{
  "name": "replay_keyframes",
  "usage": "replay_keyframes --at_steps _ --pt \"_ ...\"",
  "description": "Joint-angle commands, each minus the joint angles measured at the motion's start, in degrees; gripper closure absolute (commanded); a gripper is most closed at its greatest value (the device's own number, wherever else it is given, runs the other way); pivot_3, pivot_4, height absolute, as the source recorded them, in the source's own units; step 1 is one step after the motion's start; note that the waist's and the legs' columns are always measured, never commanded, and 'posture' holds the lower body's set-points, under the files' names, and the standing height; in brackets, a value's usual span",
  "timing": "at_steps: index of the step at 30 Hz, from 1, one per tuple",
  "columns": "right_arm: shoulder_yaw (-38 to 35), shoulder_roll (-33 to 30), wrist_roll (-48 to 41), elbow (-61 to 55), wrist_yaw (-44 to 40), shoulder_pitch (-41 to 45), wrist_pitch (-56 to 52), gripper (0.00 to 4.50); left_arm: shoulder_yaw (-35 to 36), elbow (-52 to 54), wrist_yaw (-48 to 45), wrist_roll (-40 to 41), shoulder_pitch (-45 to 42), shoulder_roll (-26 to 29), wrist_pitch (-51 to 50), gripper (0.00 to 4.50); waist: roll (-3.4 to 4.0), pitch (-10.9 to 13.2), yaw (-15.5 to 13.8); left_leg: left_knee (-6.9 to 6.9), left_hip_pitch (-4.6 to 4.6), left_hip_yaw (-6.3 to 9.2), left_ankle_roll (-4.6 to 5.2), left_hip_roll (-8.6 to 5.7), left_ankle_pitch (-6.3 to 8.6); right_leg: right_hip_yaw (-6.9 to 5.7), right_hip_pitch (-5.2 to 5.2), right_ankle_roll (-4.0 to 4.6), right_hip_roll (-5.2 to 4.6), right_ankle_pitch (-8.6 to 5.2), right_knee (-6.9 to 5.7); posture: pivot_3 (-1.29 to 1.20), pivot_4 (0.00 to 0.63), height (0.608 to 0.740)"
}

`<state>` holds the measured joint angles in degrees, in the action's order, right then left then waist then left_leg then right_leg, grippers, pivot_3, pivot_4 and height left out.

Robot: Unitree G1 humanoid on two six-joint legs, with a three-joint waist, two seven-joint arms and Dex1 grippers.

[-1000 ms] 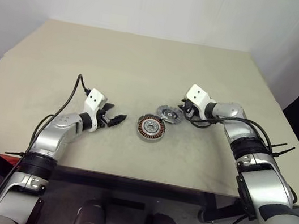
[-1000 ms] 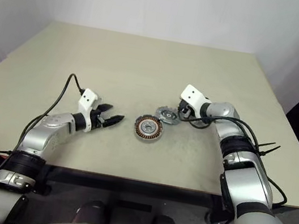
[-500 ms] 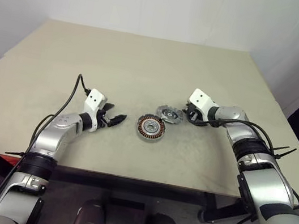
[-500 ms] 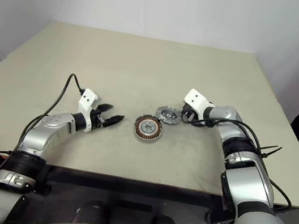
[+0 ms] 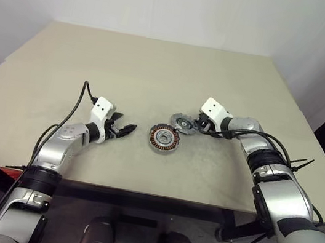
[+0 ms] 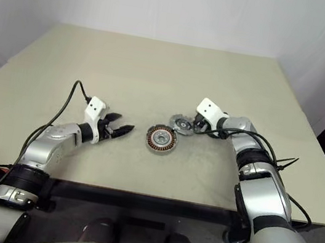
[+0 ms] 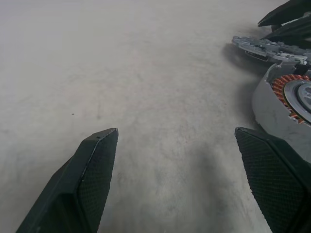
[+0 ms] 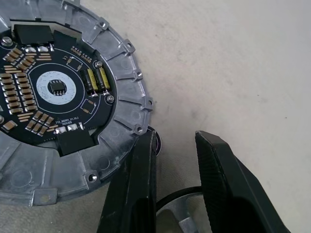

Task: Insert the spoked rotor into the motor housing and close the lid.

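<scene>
Beige table (image 5: 158, 71), motor housing (image 5: 164, 138), lid's (image 8: 63, 97) circuit-board print unreadable

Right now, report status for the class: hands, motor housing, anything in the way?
Left hand open, beside motor housing. Right hand at lid rim. Housing top uncovered, nothing across it.

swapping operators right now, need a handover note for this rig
Left end effector: open, empty, beside the motor housing.
Right end effector: slightly open, nothing between its tips, one finger against the lid rim.
Spoked rotor: its black rim peeks out beneath the right end effector.
Done: nothing inserted yet.
Left: rotor into housing, then the lid on top.
</scene>
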<state>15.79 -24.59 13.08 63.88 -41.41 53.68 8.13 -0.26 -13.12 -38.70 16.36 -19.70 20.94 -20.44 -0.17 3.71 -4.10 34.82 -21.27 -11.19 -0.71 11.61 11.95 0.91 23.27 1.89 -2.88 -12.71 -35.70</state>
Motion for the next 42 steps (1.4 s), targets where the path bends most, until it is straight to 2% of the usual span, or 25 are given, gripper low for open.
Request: replay_keyframes --at_steps 1,13,21,29,42 --pt "-0.8 -1.9 1.1 1.9 1.5 1.7 0.2 3.24 1.0 2.0 0.0 -0.1 -0.2 0.4 1.1 0.42 0.00 0.0 -0.1 0.00 0.00 0.00 0.00 -0.01 0.00 0.00 -0.01 0.00 -0.01 0.00 -0.01 0.00 0.000 0.740" --pt "-2.4 -5.4 0.3 3.3 2.3 2.5 0.7 3.24 0.7 2.1 0.1 -0.2 0.1 0.3 1.2 0.42 0.00 0.0 -0.9 0.00 -0.08 -0.02 0.02 -0.10 0.01 -0.05 0.02 0.00 -0.12 0.00 0.04 0.00 0.000 0.740" --pt "-7.2 -2.6 -3.8 0.3 -0.1 4.4 -2.0 3.24 0.4 2.2 0.0 -0.3 0.3 0.2 0.9 0.42 0.02 0.0 -0.5 0.00 -0.09 -0.02 0.09 -0.06 0.05 -0.04 0.08 0.00 -0.10 -0.01 0.01 0.00 0.000 0.740" --pt "-10.5 0.8 -6.1 3.1 -0.8 4.1 -5.6 3.24 0.3 2.7 0.3 -0.3 1.0 -0.1 0.7 0.42 0.03 0.0 -0.5 0.00 -0.15 -0.02 0.09 -0.04 0.05 -0.08 0.11 0.02 -0.08 -0.02 0.02 0.00 0.000 0.740" --pt "-11.1 3.0 -5.6 5.5 1.4 2.7 -7.6 3.24 0.7 4.3 0.8 -0.1 2.5 0.1 0.1 0.42 0.04 0.0 -0.5 0.00 -0.19 -0.03 0.06 -0.01 0.03 -0.15 0.14 0.04 -0.09 -0.03 0.01 0.00 0.000 0.740"
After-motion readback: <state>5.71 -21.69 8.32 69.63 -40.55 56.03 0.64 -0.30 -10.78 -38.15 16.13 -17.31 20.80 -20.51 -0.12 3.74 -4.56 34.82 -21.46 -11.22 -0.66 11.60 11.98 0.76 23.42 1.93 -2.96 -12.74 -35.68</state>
